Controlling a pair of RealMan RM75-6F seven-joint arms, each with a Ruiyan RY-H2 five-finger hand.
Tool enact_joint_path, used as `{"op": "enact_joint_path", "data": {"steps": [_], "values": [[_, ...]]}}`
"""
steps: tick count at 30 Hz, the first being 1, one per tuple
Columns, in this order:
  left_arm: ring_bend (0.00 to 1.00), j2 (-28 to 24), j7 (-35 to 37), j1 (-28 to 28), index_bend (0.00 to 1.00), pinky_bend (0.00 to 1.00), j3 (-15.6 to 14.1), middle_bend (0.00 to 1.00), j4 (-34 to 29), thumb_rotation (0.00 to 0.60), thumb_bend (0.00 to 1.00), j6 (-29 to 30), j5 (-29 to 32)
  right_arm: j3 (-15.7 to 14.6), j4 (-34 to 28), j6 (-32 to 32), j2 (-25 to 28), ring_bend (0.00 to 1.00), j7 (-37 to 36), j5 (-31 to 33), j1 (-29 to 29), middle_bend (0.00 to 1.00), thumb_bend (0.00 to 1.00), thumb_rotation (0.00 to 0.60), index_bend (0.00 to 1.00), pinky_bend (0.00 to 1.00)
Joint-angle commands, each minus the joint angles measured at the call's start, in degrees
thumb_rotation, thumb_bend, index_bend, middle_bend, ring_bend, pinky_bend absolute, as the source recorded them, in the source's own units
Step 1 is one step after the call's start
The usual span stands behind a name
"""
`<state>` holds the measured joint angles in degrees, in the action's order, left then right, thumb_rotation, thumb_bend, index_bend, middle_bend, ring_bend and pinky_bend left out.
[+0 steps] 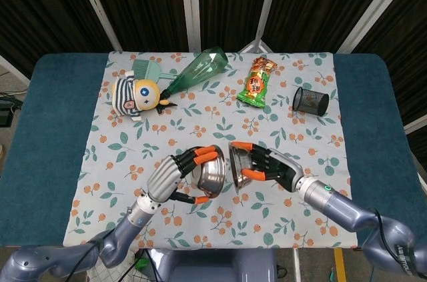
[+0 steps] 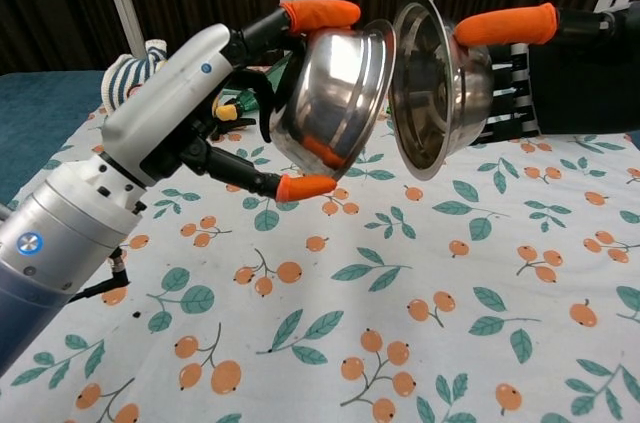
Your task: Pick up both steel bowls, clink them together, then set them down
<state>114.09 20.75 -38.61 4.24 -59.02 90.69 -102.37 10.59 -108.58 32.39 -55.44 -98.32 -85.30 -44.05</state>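
My left hand [image 1: 172,177] [image 2: 190,103] grips one steel bowl [image 1: 211,174] [image 2: 335,93] above the tablecloth, its orange fingertips over the rim and under the base. My right hand [image 1: 270,166] [image 2: 560,63] holds the other steel bowl [image 1: 237,165] [image 2: 430,88] on edge, mouth turned toward the left one. The two rims meet or nearly meet near the table's middle; contact is hard to confirm. Both bowls hang well above the cloth in the chest view.
At the back of the floral tablecloth [image 1: 220,129] lie a striped plush toy [image 1: 133,97], a green dustpan [image 1: 148,69], a green plastic bottle [image 1: 197,71], a snack packet [image 1: 256,82] and a black mesh cup [image 1: 310,101] on its side.
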Motion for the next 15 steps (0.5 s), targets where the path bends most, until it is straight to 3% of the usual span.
{"op": "enact_joint_path", "data": {"steps": [1, 15], "values": [[0.38, 0.8, -1.2, -0.4, 0.38, 0.6, 0.0, 0.5, 0.7, 0.6, 0.32, 0.5, -0.8, 0.3, -1.0, -0.1, 0.0, 0.72, 0.8, 1.2, -0.3, 0.75, 0.36, 0.6, 0.76, 0.93], [0.38, 4.0, -2.2, -1.7, 0.38, 0.6, 0.3, 0.5, 3.3, 0.6, 0.32, 1.7, -1.5, 1.1, -5.6, -0.7, -0.1, 0.72, 5.3, 5.6, -0.2, 0.75, 0.38, 0.6, 0.76, 0.93]]}}
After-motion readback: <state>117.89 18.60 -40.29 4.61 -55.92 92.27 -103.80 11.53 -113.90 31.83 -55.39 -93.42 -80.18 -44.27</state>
